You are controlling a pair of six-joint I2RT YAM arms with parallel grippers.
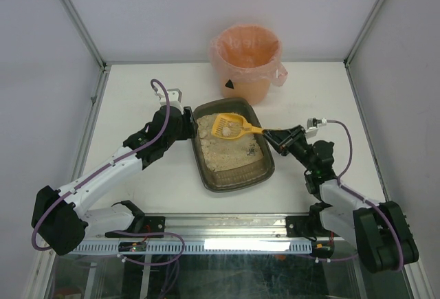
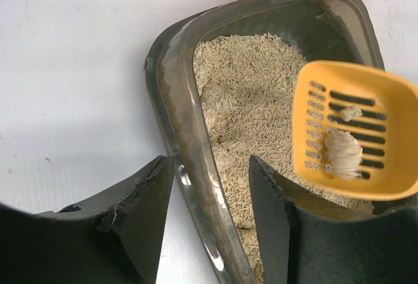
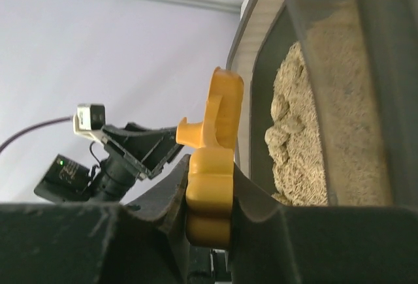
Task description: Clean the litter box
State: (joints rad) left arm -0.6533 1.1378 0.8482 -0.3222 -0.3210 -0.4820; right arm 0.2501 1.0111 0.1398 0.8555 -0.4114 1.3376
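tabletop (image 1: 137, 93): white, matte.
left hand (image 2: 209, 166): fingers apart, astride the left wall of the litter box (image 1: 234, 183), one finger outside, the other over the litter (image 2: 248, 88).
right hand (image 3: 209, 189): clamped on the handle of the scoop (image 1: 230, 126).
scoop: yellow, slotted, held above the far end of the litter box, a pale clump (image 2: 343, 155) lying on its slots.
litter box: dark tray of beige litter, mid-tabletop, between the two hands.
bucket (image 1: 246, 62): orange-pink, bag-lined, just beyond the tray's far end.
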